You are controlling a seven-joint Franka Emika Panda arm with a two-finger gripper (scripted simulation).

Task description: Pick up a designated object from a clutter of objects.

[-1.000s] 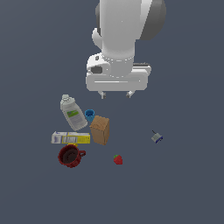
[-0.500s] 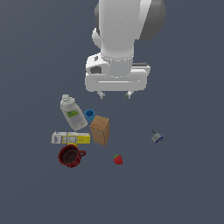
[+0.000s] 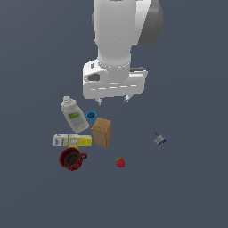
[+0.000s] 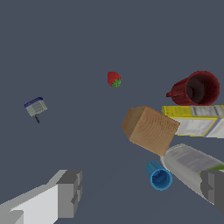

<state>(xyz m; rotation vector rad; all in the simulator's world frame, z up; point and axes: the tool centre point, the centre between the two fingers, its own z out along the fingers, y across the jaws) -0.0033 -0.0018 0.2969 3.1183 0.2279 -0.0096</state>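
The yellow box [image 3: 72,140] lies flat, its long axis running 3 to 9 o'clock in the exterior view, white-and-blue end at 9 o'clock. It sits at 9 o'clock of the brown box [image 3: 102,132], 6 o'clock of the white bottle [image 3: 74,115], and 12 o'clock of the dark red mug [image 3: 70,158].

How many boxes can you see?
2. The yellow box lies beside the red mug; the brown box stands touching its end, near the blue cup. None seem hidden.
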